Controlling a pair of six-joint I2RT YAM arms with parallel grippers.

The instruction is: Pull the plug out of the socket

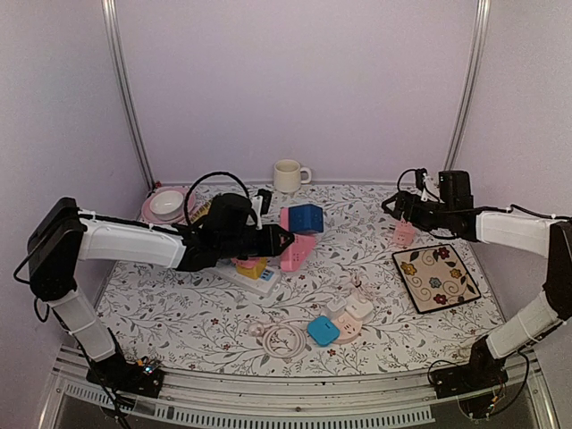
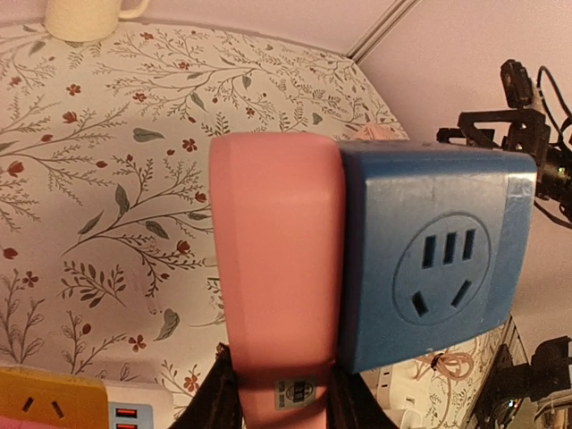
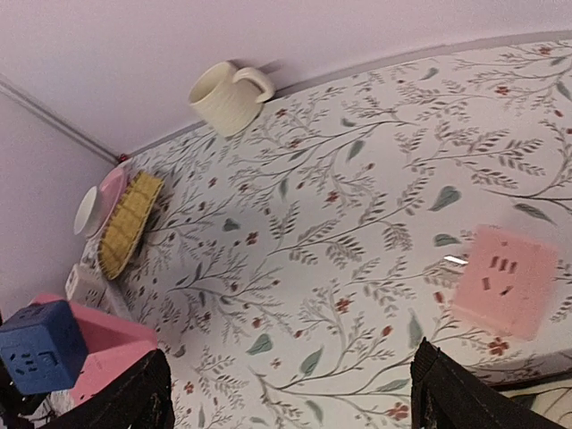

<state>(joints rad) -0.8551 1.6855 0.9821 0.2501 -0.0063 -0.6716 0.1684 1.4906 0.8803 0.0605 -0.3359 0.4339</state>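
Note:
A pink power strip point(image 1: 298, 248) has a blue cube plug point(image 1: 306, 217) stuck on its far end. My left gripper point(image 1: 284, 239) is shut on the strip's near end. In the left wrist view the strip point(image 2: 277, 259) stands between my left gripper's point(image 2: 284, 407) dark fingers point(image 2: 217, 398), with the blue cube point(image 2: 433, 255) on its right side. My right gripper point(image 1: 399, 213) is open and empty at the far right, above a small pink square socket point(image 1: 405, 234). In the right wrist view my right gripper point(image 3: 290, 402) is wide apart over bare cloth, the square socket point(image 3: 505, 281) to its right, the cube point(image 3: 40, 349) far left.
A cream mug point(image 1: 288, 175) stands at the back. A pink plate with a white bowl point(image 1: 167, 204) is back left. A white and yellow power strip point(image 1: 252, 273) lies under my left wrist. Small adapters point(image 1: 340, 322) and a coiled cable point(image 1: 281, 340) lie in front. A floral tile point(image 1: 436, 277) is at right.

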